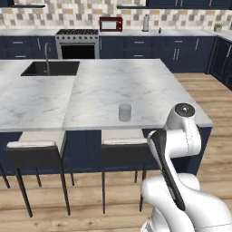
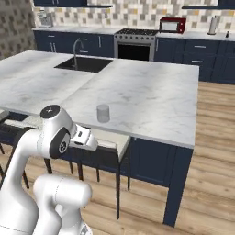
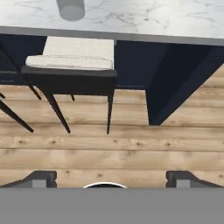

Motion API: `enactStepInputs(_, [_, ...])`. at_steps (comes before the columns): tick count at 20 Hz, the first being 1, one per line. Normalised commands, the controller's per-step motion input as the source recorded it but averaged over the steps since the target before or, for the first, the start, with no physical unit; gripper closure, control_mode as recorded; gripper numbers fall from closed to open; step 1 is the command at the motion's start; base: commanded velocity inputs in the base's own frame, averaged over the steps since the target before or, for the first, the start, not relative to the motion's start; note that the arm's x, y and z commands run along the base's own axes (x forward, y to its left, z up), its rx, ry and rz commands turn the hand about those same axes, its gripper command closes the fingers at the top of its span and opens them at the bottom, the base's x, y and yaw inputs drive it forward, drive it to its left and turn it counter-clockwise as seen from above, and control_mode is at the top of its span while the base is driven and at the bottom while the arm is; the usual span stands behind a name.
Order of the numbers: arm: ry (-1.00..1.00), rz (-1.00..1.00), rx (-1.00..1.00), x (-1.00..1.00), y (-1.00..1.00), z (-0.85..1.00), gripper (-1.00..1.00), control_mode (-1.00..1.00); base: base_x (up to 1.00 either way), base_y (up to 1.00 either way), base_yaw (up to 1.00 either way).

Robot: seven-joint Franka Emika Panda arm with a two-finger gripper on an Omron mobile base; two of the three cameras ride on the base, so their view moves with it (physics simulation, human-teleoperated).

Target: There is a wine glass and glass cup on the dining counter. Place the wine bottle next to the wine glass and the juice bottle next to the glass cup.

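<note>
- Left base view: the cup (image 1: 125,112) is seen standing upright on the white tabletop (image 1: 113,88), near the front edge. A black sink (image 1: 50,68) with a curved tap (image 1: 46,56) is set into the far left of the tabletop. Two stools (image 1: 36,145) are tucked under the front edge. A stove (image 1: 77,43) and a red microwave (image 1: 111,23) are seen at the back wall.
- Right base view: the cup (image 2: 103,113) is seen alone on the tabletop (image 2: 137,92), well apart from the sink (image 2: 84,64). A stool (image 2: 108,142) is seen just below it.
- Hand view: the end effector (image 3: 112,179) is seen spread wide over the wood floor (image 3: 109,144), with nothing between its tips. The cup's bottom (image 3: 71,9) is seen at the top, above a stool (image 3: 70,65).
</note>
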Motion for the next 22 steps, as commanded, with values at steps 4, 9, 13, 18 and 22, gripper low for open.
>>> enactStepInputs(4, [0.00,0.00,0.00,0.00,0.00,0.00,-1.00,1.00,-0.23,-0.75,0.10])
enactStepInputs(9, [0.00,0.00,0.00,0.00,0.00,0.00,-1.00,1.00,-0.23,-0.75,0.10])
enactStepInputs(13, [0.00,0.00,0.00,0.00,0.00,0.00,-1.00,1.00,-0.22,-0.76,0.09])
enactStepInputs(18, [0.00,0.00,0.00,0.00,0.00,0.00,-1.00,1.00,-0.22,-0.75,0.09])
enactStepInputs(22, [0.00,0.00,0.00,0.00,0.00,0.00,-1.00,1.00,-0.22,-0.75,0.10])
